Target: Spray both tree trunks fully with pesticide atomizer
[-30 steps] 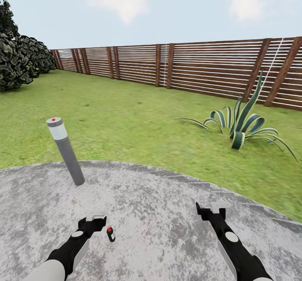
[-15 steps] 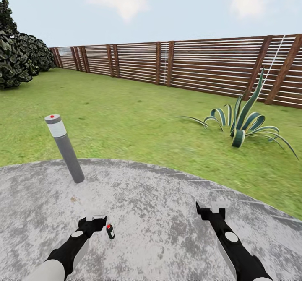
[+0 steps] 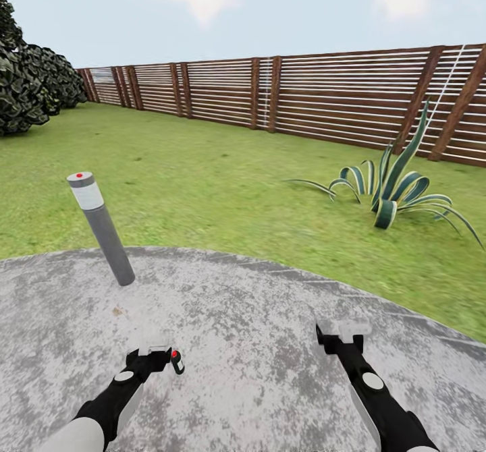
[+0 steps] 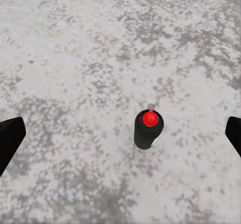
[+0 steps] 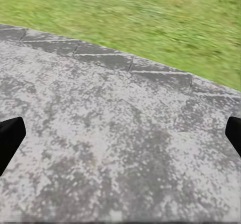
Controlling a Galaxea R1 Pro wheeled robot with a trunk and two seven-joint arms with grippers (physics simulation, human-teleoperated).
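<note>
A round grey mottled stone pavement point(image 3: 256, 344) is bordered by green lawn point(image 3: 223, 189). A small dark pesticide atomizer with a red top point(image 4: 148, 129) is seen upright between the wide-open, empty left gripper point(image 4: 120, 136) fingers. The right gripper point(image 5: 120, 136) is likewise spread, empty.

Mottled grey stone paving point(image 5: 115, 148) below; curved paver edge meets green grass point(image 5: 150, 18) beyond; right hand point(image 5: 120, 136) black fingertips point(image 5: 10, 136) wide apart.
</note>
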